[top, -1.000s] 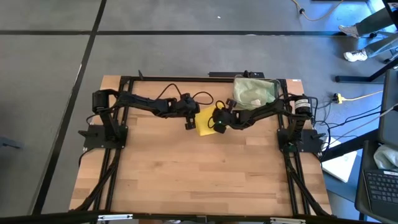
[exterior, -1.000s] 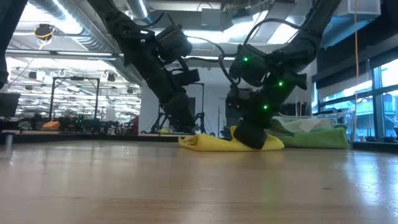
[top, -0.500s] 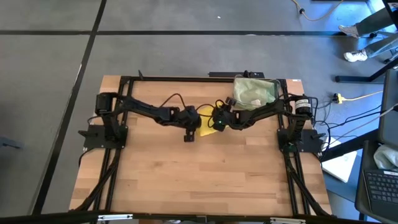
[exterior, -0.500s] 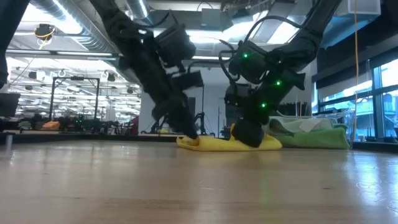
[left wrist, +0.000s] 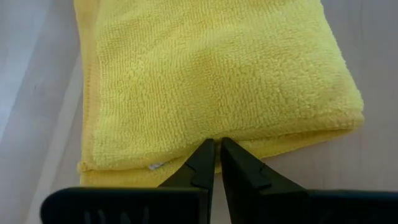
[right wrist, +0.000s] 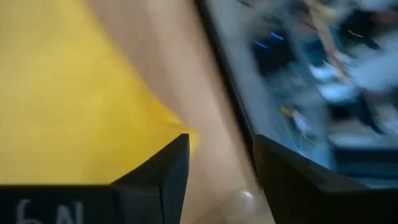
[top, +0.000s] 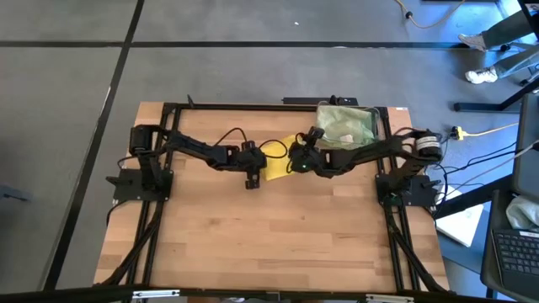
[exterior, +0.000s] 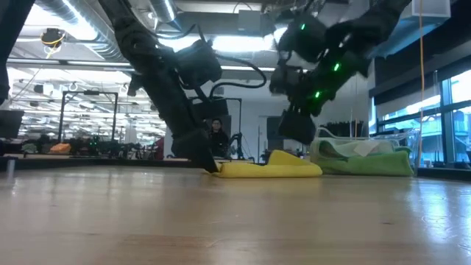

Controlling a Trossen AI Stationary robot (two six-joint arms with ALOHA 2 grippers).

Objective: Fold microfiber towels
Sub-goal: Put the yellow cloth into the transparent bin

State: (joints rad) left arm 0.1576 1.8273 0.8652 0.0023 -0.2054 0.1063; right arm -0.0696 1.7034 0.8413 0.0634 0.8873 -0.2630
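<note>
A bright yellow microfiber towel [top: 279, 160] lies folded on the wooden table, flat on its underside [exterior: 268, 170]. My left gripper [left wrist: 216, 143] is shut and slants down at the towel's left edge [exterior: 212, 168]. My right gripper [right wrist: 217, 155] is open and hangs in the air above the towel's right part [exterior: 298, 126], touching nothing. Pale green towels [top: 344, 126] lie in the clear bin at the far right. My left gripper's shut fingertips [left wrist: 205, 152] meet the middle of the yellow towel's folded edge [left wrist: 214, 132] on the side facing the table's left. The fingers slant down from the table's left. Whether any cloth sits between them, I cannot tell. The towel lies flat on the table.
The clear plastic bin [exterior: 390, 151] with green cloth stands at the far right corner, close behind my right arm. Black frame rails [top: 253, 106] run along the table's far, left and right sides. Bare wood [top: 269, 236] fills the near half. A person [exterior: 218, 136] shows in the room beyond.
My right gripper has opened, let go of the yellow towel and risen above it, tipping closer to level. My left gripper has come down to the table at the towel's left edge. The towel now lies flatter, without the hump under the right gripper.
</note>
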